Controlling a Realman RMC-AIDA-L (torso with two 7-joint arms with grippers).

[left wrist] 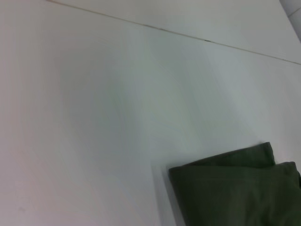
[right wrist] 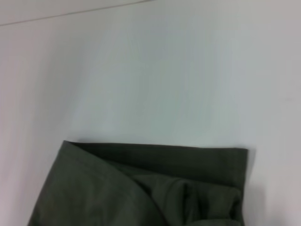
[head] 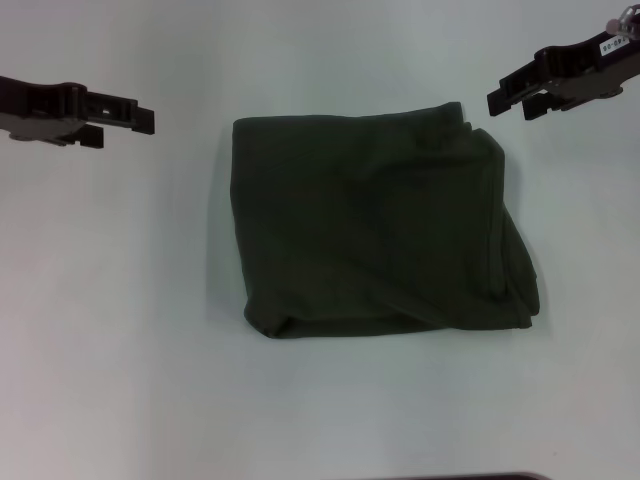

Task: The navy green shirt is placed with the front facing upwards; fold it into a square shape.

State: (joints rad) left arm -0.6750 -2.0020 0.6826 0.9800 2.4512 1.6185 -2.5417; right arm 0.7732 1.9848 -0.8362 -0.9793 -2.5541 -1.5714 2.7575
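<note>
The shirt (head: 385,225) lies folded roughly square on the worktop (head: 120,330). Left gripper (head: 140,120) and right gripper (head: 505,100) hover clear, the left fully open, the right partly open; only tidying the right edge looks left.

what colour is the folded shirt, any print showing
Plain dark olive green; no print shows on the folded shirt. The head view shows it best.

Plain dark olive-green shirt (head: 380,225), white table (head: 120,320), black left hand (head: 140,120) and right hand (head: 505,100)
</note>
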